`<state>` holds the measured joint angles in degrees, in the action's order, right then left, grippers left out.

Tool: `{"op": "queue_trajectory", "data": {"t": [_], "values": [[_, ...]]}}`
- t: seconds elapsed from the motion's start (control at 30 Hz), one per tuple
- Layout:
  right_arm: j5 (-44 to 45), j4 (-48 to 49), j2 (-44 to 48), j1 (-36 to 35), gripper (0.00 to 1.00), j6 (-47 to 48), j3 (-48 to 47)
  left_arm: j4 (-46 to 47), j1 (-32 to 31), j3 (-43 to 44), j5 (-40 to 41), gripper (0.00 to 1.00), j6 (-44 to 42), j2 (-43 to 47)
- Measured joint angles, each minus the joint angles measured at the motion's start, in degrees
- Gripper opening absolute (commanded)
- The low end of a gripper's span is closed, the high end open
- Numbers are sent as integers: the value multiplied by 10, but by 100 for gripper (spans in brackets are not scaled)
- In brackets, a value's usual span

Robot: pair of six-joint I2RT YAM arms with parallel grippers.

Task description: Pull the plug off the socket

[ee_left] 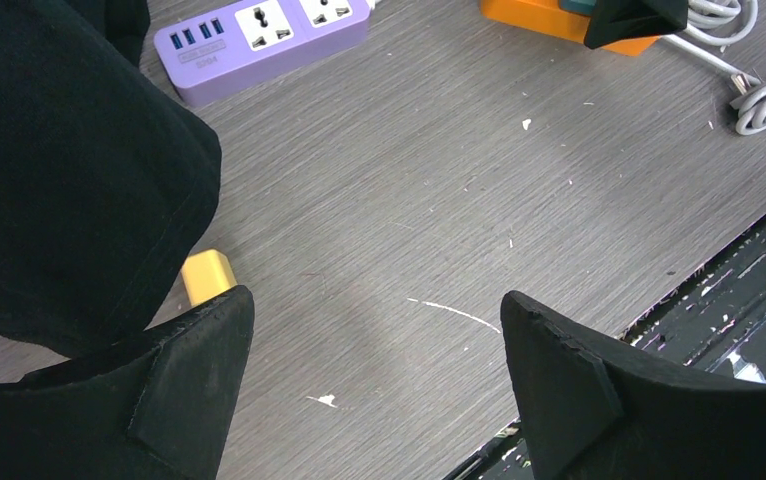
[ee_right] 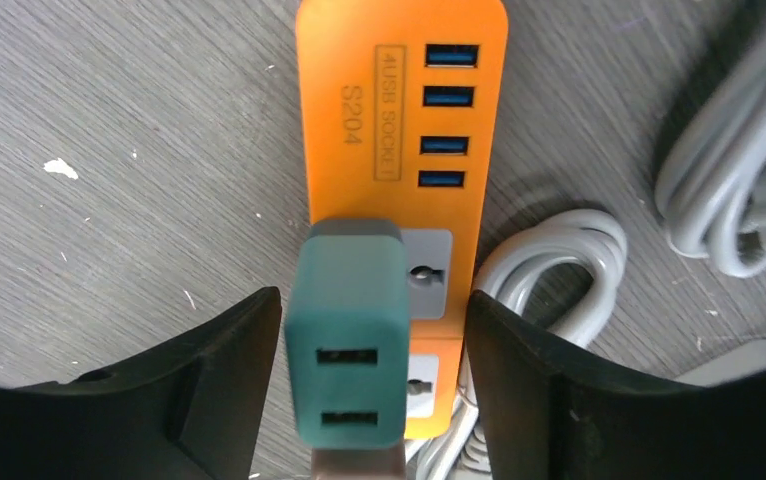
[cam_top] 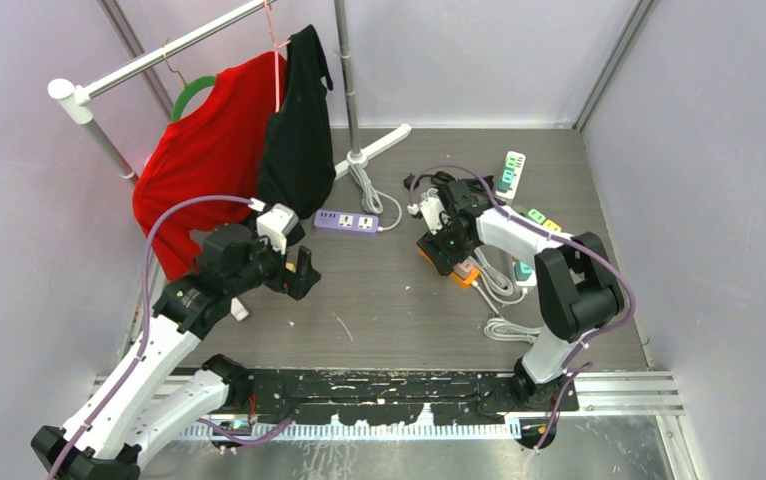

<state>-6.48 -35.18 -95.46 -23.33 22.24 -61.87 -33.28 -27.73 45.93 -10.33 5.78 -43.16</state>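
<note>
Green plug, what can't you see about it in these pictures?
Right wrist view: the plug covers its own prongs, so how deep it sits in the orange strip is hidden.
Top view: the right gripper covers the plug.
Right wrist view: the plug partly hides the orange strip's near end.

Plug (ee_right: 349,335): dark teal block with rounded corners and two USB slots on the face toward the camera. It stands upright, seated in the power strip (ee_right: 399,100), not pulled out.

Strip: orange, lying flat on the worktop (ee_right: 109,100). One end has four blue USB ports (ee_right: 449,115) in a row beside a label (ee_right: 387,112) reading "4USB SOCKET S204". Grey socket plates (ee_right: 431,275) come next. The plug covers their left part, with a hole showing just right of it. Can't tell exactly which socket it's in.

Top view: the strip (cam_top: 466,273) lies right of centre, mostly hidden.
</note>
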Motion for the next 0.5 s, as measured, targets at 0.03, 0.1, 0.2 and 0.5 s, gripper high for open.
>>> {"op": "queue_trajectory", "data": {"t": [0.03, 0.1, 0.2, 0.5], "values": [[5, 1, -8, -2, 62, 3, 1, 0, 0, 0, 0, 92, 0, 0], [7, 1, -14, -3, 53, 8, 1, 0, 0, 0, 0, 92, 0, 0], [3, 0, -14, -3, 41, 12, 2, 0, 0, 0, -2, 92, 0, 0], [-42, -19, -6, -62, 33, 80, 10, 0, 0, -1, -4, 92, 0, 0]]}}
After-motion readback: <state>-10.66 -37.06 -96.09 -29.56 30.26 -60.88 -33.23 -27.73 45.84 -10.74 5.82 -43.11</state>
